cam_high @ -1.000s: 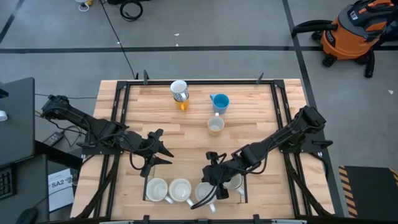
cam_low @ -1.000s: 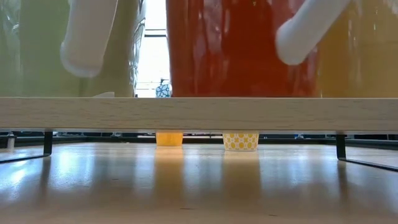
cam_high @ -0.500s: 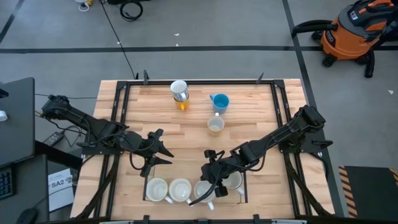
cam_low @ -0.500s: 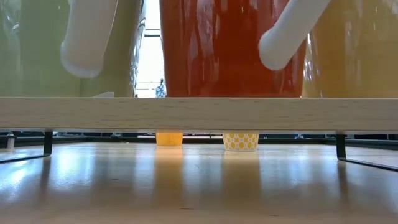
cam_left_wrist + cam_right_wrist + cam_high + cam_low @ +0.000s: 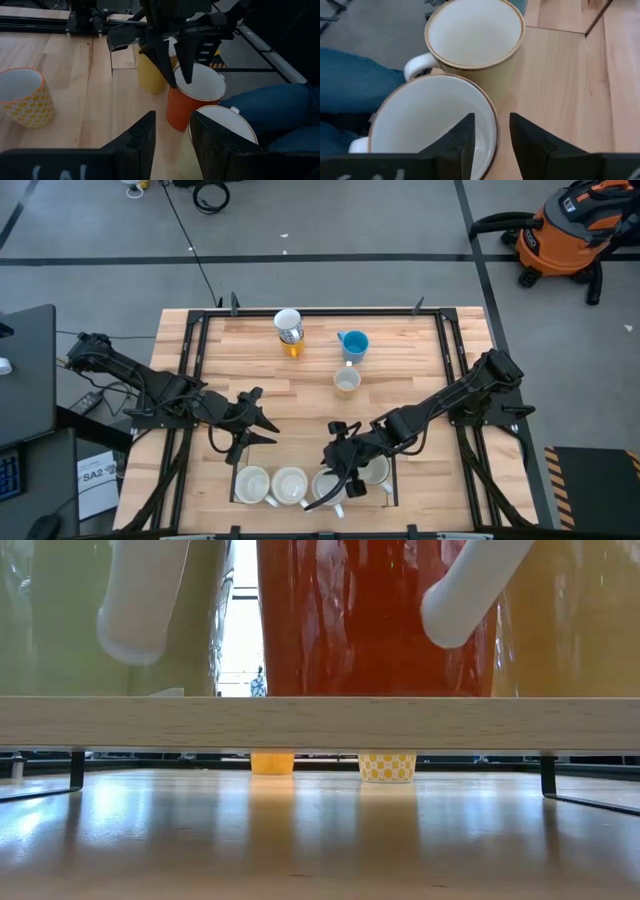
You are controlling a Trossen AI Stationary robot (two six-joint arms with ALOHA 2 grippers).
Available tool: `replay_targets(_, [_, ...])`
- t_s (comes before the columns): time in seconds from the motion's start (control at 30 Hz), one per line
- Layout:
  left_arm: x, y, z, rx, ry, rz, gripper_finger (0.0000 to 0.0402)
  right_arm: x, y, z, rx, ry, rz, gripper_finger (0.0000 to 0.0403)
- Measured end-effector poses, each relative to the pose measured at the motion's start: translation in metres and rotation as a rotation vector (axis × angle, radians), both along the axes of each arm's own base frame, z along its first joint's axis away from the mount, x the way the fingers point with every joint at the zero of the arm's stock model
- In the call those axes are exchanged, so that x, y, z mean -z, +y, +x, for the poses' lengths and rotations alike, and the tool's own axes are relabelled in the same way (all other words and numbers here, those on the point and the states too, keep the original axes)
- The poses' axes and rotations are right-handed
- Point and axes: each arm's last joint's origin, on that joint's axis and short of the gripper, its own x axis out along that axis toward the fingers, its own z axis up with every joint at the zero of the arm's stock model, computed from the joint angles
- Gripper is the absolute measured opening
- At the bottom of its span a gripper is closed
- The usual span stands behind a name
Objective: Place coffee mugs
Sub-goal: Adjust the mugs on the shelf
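Right gripper [image 5: 338, 463] fingers straddle the red-brown mug [image 5: 192, 102] rim, released; lifting crooked could tip it; left gripper [image 5: 262, 423] fingers parted, empty

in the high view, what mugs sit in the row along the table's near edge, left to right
teal mug → pale green mug → red-brown mug, with the right gripper over it → yellow mug

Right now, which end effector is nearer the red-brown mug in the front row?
Right. The right end effector is directly over the red-brown mug, fingers astride its rim. The left end effector hovers farther away, over bare table.
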Motion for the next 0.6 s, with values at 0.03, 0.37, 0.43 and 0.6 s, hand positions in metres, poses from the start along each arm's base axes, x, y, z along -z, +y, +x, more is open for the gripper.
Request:
replay_targets(0.03, [0.0, 0.0, 0.0, 0.0, 0.0, 0.0, 0.0128, -0.002, 0.0, 0.001, -0.005, -0.005, 0.004, 0.0129])
replay_targets(0.37, [0.0, 0.0, 0.0, 0.0, 0.0, -0.001, 0.0128, -0.038, 0.001, -0.004, -0.116, 0.066, -0.038, 0.0128])
replay_targets(0.43, [0.0, 0.0, 0.0, 0.0, 0.0, 0.0, 0.0128, -0.044, -0.002, -0.008, -0.115, 0.112, -0.058, 0.0128])
replay_targets(0.6, [0.0, 0.0, 0.0, 0.0, 0.0, 0.0, 0.0128, -0.053, -0.008, -0.019, -0.091, 0.243, -0.099, 0.0128])
